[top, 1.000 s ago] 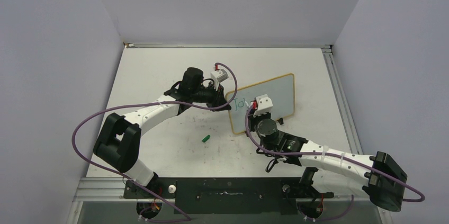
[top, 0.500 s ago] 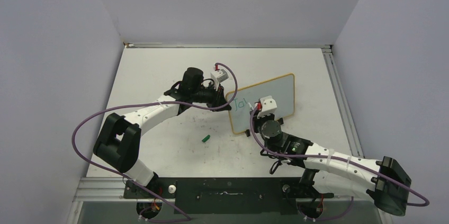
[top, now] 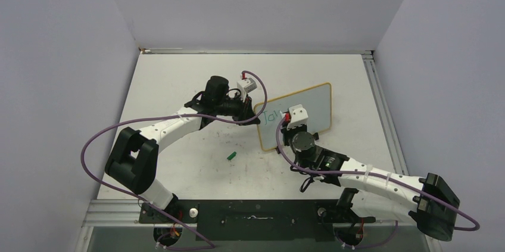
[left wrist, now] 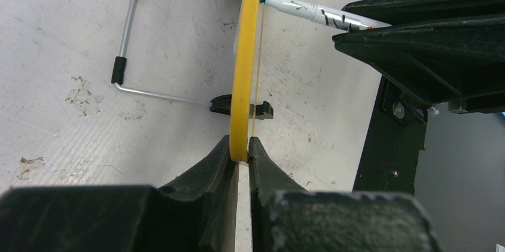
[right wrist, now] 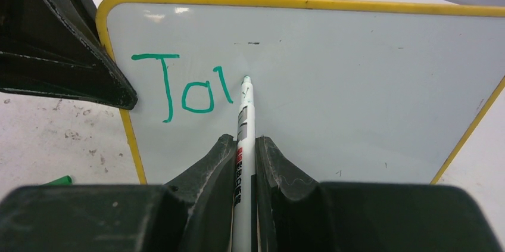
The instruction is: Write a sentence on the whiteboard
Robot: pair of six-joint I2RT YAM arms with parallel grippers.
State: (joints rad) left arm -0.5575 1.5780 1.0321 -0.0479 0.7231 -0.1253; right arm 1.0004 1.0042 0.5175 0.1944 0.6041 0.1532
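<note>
The whiteboard [top: 315,102] stands tilted on the table, white with a yellow rim [left wrist: 244,67]. My left gripper [top: 253,116] [left wrist: 240,145] is shut on the rim at the board's left edge. The sentence [right wrist: 184,88] reads "Jo" plus one slanted stroke, in teal-green, at the board's upper left [top: 271,116]. My right gripper [top: 284,127] [right wrist: 244,142] is shut on a white marker [right wrist: 244,121]. Its green tip touches the board just right of the last stroke. The marker [left wrist: 309,12] also shows from the side in the left wrist view, tip against the board.
A green marker cap [top: 231,156] [right wrist: 56,180] lies on the table left of the board's lower corner. The board's wire stand [left wrist: 128,37] with black feet props it from behind. Grey walls close in the table on three sides.
My right gripper shifted slightly right and down with the marker, then came back. The stroke after "Jo" has grown. The left arm has not moved.
</note>
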